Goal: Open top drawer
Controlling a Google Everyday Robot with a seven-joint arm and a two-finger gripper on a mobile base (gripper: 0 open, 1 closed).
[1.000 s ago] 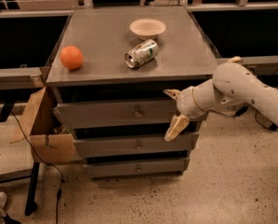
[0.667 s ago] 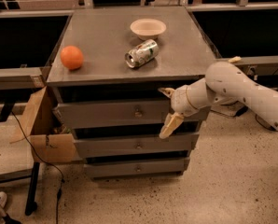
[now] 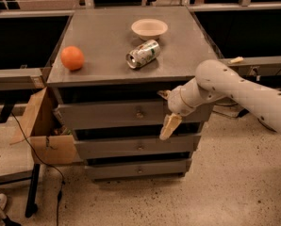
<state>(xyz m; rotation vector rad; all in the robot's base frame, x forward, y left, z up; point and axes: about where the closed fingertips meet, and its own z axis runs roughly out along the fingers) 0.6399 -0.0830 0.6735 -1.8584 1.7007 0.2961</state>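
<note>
**Gripper [image 3: 166,110] open before the top drawer [image 3: 107,114]**

Spread wide, empty, fronting the drawer's right part; knob [image 3: 139,112] just left (untouched). Up-left on the cabinet top [image 3: 103,36]: tipped can [image 3: 143,53], bowl [image 3: 149,28], orange [image 3: 72,58] farther left. Below: two lower drawer fronts [image 3: 112,147]. Drawer's right end visible below the arm [image 3: 244,91].

Gripper [image 3: 167,110] in front of top drawer [image 3: 107,114], right of knob [image 3: 139,112]. Orange [image 3: 72,58], can [image 3: 142,53], bowl [image 3: 149,28] on cabinet top [image 3: 103,36].

High frontal view, jaws at centre
</note>
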